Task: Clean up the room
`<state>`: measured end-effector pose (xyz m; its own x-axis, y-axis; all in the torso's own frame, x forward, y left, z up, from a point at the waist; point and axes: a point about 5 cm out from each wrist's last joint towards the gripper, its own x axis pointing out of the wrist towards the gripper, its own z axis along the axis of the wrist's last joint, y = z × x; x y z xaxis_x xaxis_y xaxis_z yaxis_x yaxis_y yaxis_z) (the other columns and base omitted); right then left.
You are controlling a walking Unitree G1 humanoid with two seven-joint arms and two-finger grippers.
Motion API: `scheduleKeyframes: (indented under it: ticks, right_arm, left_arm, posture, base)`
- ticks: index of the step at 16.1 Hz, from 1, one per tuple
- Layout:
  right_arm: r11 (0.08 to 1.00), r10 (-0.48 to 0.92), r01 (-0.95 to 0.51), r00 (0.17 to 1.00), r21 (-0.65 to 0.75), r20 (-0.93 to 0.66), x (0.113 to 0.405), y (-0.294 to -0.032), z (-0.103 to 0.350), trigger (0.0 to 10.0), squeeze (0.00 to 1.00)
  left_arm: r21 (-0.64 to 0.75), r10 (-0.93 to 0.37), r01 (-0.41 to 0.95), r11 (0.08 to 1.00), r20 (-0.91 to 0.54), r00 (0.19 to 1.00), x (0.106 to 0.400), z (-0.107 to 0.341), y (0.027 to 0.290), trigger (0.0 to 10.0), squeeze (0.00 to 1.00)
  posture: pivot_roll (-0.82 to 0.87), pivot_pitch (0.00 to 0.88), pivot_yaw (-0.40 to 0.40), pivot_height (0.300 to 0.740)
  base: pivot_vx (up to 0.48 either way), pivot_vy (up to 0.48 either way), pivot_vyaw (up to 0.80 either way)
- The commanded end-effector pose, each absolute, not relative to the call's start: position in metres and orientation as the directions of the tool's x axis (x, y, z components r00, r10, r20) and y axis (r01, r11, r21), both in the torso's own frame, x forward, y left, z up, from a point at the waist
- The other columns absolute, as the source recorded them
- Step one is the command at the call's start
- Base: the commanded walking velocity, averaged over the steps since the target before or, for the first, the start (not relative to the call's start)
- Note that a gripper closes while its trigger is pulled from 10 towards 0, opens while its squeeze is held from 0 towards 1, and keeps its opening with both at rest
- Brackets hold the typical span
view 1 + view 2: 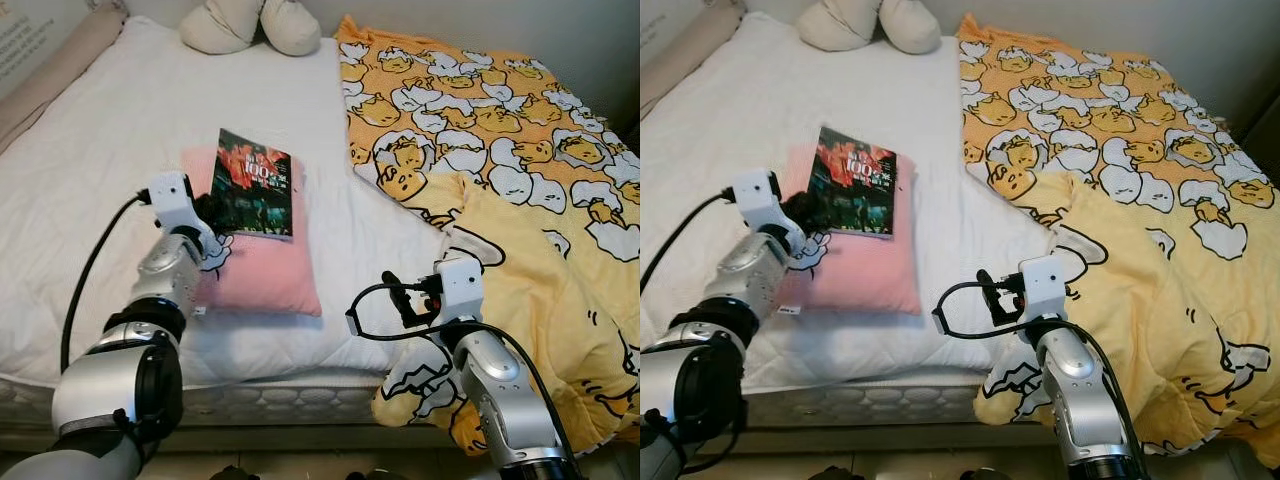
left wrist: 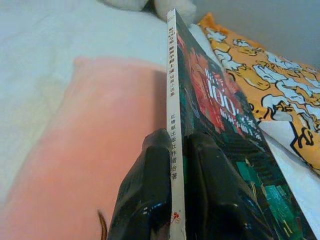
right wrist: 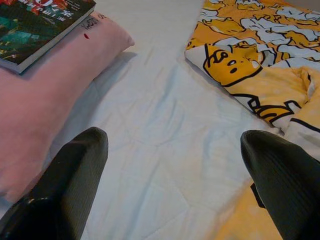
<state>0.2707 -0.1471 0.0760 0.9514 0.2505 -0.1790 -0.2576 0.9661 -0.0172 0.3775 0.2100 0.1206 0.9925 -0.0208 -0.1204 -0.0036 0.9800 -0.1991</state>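
White quilted bed (image 1: pixel 90 150) holds a soft pink pillow (image 1: pixel 262 270); left gripper (image 2: pixel 172 197) pinches the dark glossy paperback book (image 1: pixel 256 184) lying on it. Right gripper (image 3: pixel 172 192) hovers spread wide beside the yellow cartoon-print blanket (image 1: pixel 520 150).

Both arms silver with black elbow joints, white wrist blocks. Black cable loops off each wrist. Left claw (image 2: pixel 172 200) and right claw (image 3: pixel 175 185): glossy black ribbed fingers.

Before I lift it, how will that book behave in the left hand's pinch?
The book looks like a thin paperback, so probably light but apt to sag. The left hand pinches only its spine edge, so it may pivot or slip. The pink pillow beneath gives little support.
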Motion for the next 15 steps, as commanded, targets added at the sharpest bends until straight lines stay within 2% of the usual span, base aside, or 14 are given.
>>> scheduleKeyframes:
  ticks: [1,3,4,5,7,10,14,15]
  right_arm:
    - [0.971,0.232,-0.237,0.958,-0.012,-0.166,0.274,-0.151,0.078,10.0,0.00]
    - [0.974,0.223,-0.227,0.964,-0.010,-0.147,0.277,-0.152,0.081,10.0,0.00]
    - [0.976,0.214,-0.216,0.970,-0.009,-0.119,0.280,-0.152,0.086,10.0,0.00]
    - [0.977,0.213,-0.215,0.972,-0.001,-0.097,0.282,-0.150,0.092,10.0,0.00]
    - [0.970,0.243,-0.243,0.968,0.010,-0.063,0.289,-0.138,0.098,10.0,0.00]
    - [0.967,0.255,-0.254,0.966,0.027,-0.053,0.296,-0.133,0.098,10.0,0.00]
    - [0.967,0.253,-0.253,0.967,0.020,-0.038,0.303,-0.132,0.101,10.0,0.00]
    - [0.968,0.250,-0.250,0.968,0.018,-0.036,0.303,-0.132,0.100,10.0,0.00]
  left_arm:
    - [-0.152,-0.026,0.016,0.988,-0.065,0.998,0.379,0.131,0.214,0.0,0.00]
    - [-0.146,-0.020,0.017,0.989,-0.017,1.000,0.377,0.134,0.215,0.0,0.00]
    - [-0.133,-0.016,0.025,0.991,0.065,0.998,0.376,0.143,0.214,0.5,0.00]
    - [-0.140,-0.041,0.061,0.988,0.143,0.989,0.377,0.154,0.207,10.0,0.00]
    - [-0.012,-0.019,0.022,1.000,0.214,0.977,0.377,0.172,0.198,10.0,0.00]
    - [-0.041,-0.031,0.040,0.998,0.203,0.979,0.378,0.171,0.191,10.0,0.00]
    - [0.046,0.000,-0.011,0.999,0.215,0.977,0.378,0.182,0.200,10.0,0.00]
    - [0.068,0.001,-0.016,0.998,0.210,0.978,0.379,0.185,0.202,10.0,0.00]
  posture:
    - [-0.06,0.000,-0.043,0.740]
    - [-0.06,0.000,-0.034,0.740]
    - [-0.05,0.000,-0.032,0.740]
    - [-0.04,0.000,-0.030,0.740]
    - [-0.01,0.000,-0.028,0.740]
    - [0.01,0.000,-0.026,0.740]
    - [0.01,0.000,-0.028,0.740]
    - [0.01,0.000,-0.026,0.740]
  base:
    - [0.000,0.000,0.00]
    - [0.000,0.000,0.00]
    - [0.000,0.000,0.00]
    - [0.000,0.439,0.00]
    - [0.000,0.456,0.00]
    - [0.000,0.459,0.00]
    - [0.000,0.467,0.65]
    - [0.000,0.469,0.00]
